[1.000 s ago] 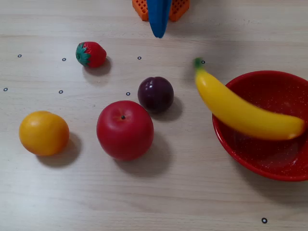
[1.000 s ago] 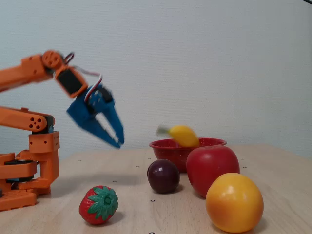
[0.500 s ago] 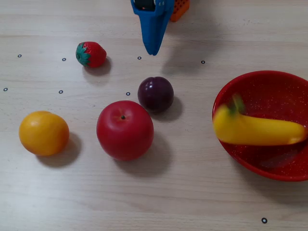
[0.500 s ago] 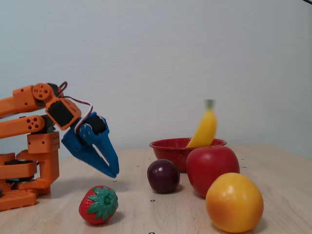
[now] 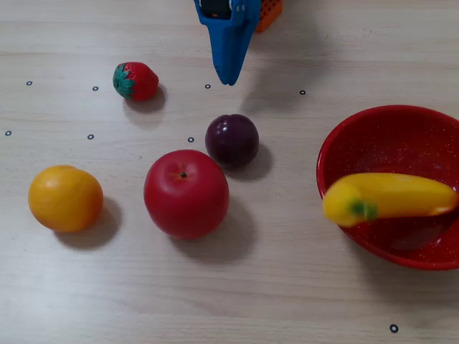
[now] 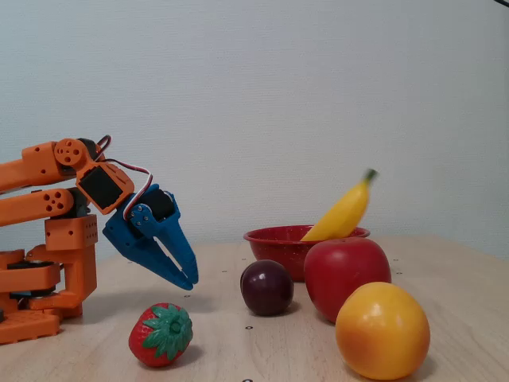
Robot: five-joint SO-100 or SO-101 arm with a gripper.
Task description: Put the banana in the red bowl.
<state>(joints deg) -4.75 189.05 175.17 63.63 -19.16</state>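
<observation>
The banana (image 5: 391,197) is lying in the red bowl (image 5: 401,136) at the right edge of a fixed view, its body running across the bowl and its blurred green-tipped stem end at the left rim. In a fixed view from the side, the banana (image 6: 340,215) is leaning up out of the bowl (image 6: 278,239) at a slant, its stem tip raised well above the rim and pointing right.

The blue pincer (image 5: 228,77) is hanging at the far edge of the tabletop (image 5: 287,301), well apart from the bowl and holding nothing. From the side its pincer (image 6: 188,282) is pointing down and right above the tabletop, the two fingers lying close together with only a narrow gap at the tips. The orange arm (image 6: 48,215) is standing folded at the left.

A strawberry (image 5: 135,80) is sitting left of the pincer. A dark plum (image 5: 232,140) is resting near the middle, just beside a red apple (image 5: 186,193) that is sitting nearer and slightly left. An orange (image 5: 65,198) is lying well left of the apple. In the side view the strawberry (image 6: 161,333) is nearest on the left, the orange (image 6: 382,330) nearest on the right, and the apple (image 6: 346,274) is partly hiding the bowl.
</observation>
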